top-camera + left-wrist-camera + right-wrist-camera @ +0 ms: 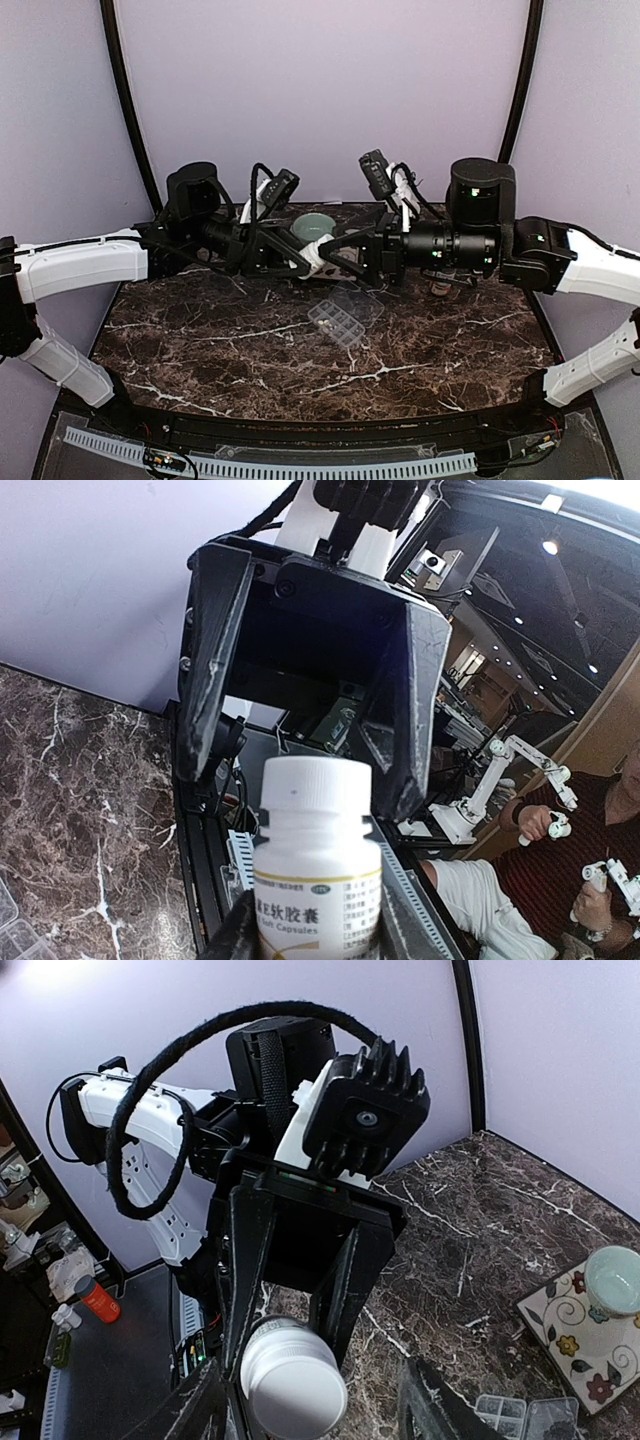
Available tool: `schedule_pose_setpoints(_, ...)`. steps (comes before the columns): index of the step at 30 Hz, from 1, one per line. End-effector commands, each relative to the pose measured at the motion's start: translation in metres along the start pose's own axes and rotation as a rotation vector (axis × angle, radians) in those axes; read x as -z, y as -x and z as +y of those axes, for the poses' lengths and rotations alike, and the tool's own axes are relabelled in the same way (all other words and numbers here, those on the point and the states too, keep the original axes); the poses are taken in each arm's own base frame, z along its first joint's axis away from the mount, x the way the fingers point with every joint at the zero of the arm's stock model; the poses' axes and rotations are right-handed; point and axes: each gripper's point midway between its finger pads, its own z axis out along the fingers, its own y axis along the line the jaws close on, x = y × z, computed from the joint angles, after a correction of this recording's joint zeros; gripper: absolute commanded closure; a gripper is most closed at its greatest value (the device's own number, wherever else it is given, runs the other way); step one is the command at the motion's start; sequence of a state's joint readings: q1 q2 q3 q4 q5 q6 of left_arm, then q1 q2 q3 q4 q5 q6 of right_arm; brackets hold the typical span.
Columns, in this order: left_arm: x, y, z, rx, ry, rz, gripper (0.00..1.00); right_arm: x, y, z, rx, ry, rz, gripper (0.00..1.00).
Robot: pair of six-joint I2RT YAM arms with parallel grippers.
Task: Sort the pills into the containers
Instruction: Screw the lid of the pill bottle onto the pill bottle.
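My left gripper (318, 932) is shut on a small white bottle (316, 870) with a white cap (293, 1380) and holds it in the air over the table's back middle (316, 252). My right gripper (310, 1405) faces it head-on (336, 250). Its jaws are wide open on either side of the cap, with gaps on both sides. The clear pill box (338, 322) lies on the table in front of both grippers with its lid open; it also shows in the right wrist view (520, 1415). A few small pale pills show in it in the top external view.
A pale green bowl (315, 225) stands on a floral coaster (575, 1335) at the back, behind the grippers. A small orange bottle (97, 1300) shows beyond the table's edge. The table is dark marble (220, 340) with a cable rail (300, 468) along the near edge.
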State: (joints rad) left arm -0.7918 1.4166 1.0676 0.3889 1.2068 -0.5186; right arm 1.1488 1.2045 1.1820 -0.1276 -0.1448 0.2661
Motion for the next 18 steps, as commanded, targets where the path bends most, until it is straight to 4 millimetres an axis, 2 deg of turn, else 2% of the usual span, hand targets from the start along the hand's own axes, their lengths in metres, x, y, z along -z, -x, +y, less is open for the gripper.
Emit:
schedule_pose_setpoints(1,0.0024,0.0156,-0.0136,-0.064,-0.031,-0.013,1.0,0.0006,0.0202,0.0055,0.015,0.027,-0.054,0.43)
schedule_pose_setpoints(9,0.0021,0.0146,-0.0128,-0.062,-0.033,-0.011,1.0,-0.001,0.02,0.0065,0.01,0.037,-0.052,0.52)
schedule_pose_setpoints(18,0.0021,0.0138,-0.013,-0.062,-0.035,-0.008,1.0,-0.0015,0.0212,0.0071,-0.002,0.053,-0.054,0.72)
